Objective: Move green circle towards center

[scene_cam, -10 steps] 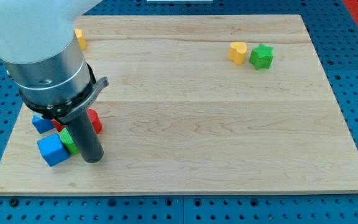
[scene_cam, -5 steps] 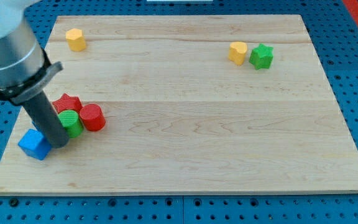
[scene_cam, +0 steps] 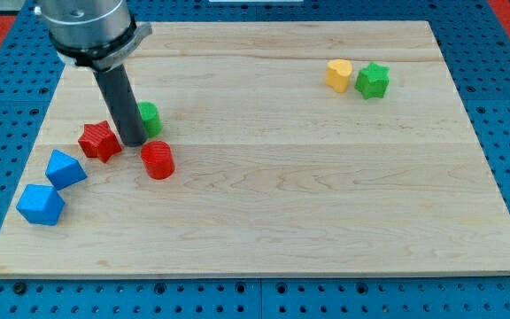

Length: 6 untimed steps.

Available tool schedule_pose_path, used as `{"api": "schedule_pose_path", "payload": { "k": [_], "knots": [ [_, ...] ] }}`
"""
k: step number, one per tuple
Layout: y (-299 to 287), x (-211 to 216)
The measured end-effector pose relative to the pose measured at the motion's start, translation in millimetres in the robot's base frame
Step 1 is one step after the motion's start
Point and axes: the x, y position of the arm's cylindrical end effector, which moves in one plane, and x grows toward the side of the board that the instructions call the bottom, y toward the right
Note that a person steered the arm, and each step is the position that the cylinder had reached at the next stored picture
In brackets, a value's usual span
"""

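My tip (scene_cam: 134, 141) rests on the wooden counter (scene_cam: 282, 177) in the view's left half; this end effector is a plain rod with nothing that opens or grips, and it holds nothing. The green circle (scene_cam: 150, 118) sits just to the view's right of the rod, partly hidden behind it and seemingly touching it, well to the view's left of the counter's middle. The red star (scene_cam: 99, 140) lies just to the view's left of my tip; the red cylinder (scene_cam: 158, 160) lies just below and to the view's right of it. Two blue blocks sit near the counter's lower left: one blue block (scene_cam: 65, 168) above, the other blue block (scene_cam: 41, 204) below it, close together. Far off at the view's upper right, a yellow heart (scene_cam: 339, 74) and a green star (scene_cam: 372, 81) sit side by side; whether they touch I cannot tell.
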Motion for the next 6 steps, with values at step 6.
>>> {"api": "schedule_pose_path", "payload": {
  "k": [6],
  "knots": [
    [89.4,-82.7]
  ]
}}
